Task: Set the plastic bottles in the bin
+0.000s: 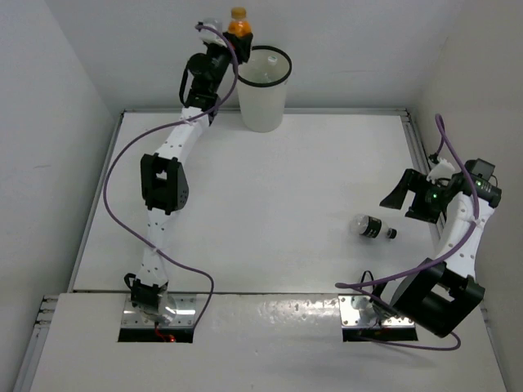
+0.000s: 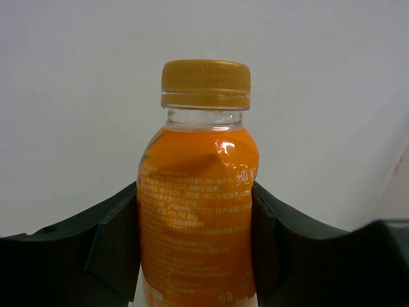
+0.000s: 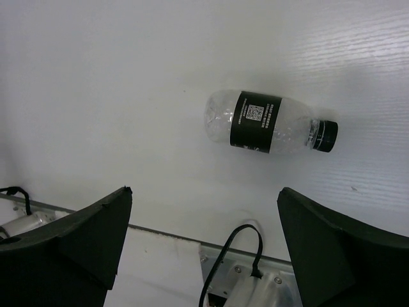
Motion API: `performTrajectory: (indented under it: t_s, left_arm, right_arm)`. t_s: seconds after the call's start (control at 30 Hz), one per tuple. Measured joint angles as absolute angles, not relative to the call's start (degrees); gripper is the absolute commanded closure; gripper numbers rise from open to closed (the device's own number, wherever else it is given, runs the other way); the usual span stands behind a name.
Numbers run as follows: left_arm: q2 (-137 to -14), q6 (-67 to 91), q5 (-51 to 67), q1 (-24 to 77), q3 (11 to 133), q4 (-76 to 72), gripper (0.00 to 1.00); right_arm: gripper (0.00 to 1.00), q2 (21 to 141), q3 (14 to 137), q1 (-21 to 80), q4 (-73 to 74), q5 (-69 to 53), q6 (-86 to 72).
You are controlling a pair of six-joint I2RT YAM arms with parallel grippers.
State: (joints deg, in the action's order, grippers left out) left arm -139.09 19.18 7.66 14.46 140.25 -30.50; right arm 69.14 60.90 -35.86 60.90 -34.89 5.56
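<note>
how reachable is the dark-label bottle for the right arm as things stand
Probably within reach. The bottle lies on its side on the table with nothing near it, and the right tool hangs open close by, facing it, jaws wider than the bottle looks.

Upright orange bottle raised beside white black-rimmed bin, dark-labelled clear bottle lying sideways on table

The white desk carries two items. A white bin with a black rim stands upright at the middle of the far edge. A clear bottle with a dark label and black cap lies on its side near the right edge, well apart from the bin.
</note>
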Motion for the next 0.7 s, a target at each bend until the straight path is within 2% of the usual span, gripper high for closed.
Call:
performTrajectory:
  t_s: [0.13,0.2,0.3,0.37,0.43,0.5,0.57,0.7]
  left_arm:
    - [-142.1,19.4,9.1,15.2,137.1,-31.1,1.00]
    - [-143.8,19.6,9.1,15.4,137.6,-31.5,0.96]
    - [-146.3,19.6,9.1,15.5,139.8,-31.8,0.54]
    - [-146.6,19.6,9.3,15.5,139.8,-31.7,0.32]
    - [-146.6,19.5,9.7,15.5,139.8,-31.8,0.27]
    - [-146.6,19.5,10.3,15.5,139.8,-32.2,0.17]
    - [-146.6,19.1,10.9,15.5,139.8,-32.3,0.07]
    - [-146.3,18.2,12.4,15.5,139.7,-32.1,0.00]
  right_arm:
    - [0.08,69.5,60.9,-35.8,60.3,-35.2,5.6]
    - [0.09,70.4,60.9,-35.4,60.3,-35.2,5.6]
    - [0.09,72.1,61.1,-34.5,60.4,-35.1,5.6]
    - [0.09,72.4,61.1,-33.7,60.3,-34.9,5.6]
    - [0.09,72.4,61.1,-32.8,60.2,-34.5,5.6]
    - [0.09,72.4,61.1,-31.5,60.0,-34.2,5.5]
    - [0.05,72.1,61.1,-30.1,59.4,-33.0,5.5]
    - [0.03,70.3,61.0,-26.4,58.3,-29.6,6.1]
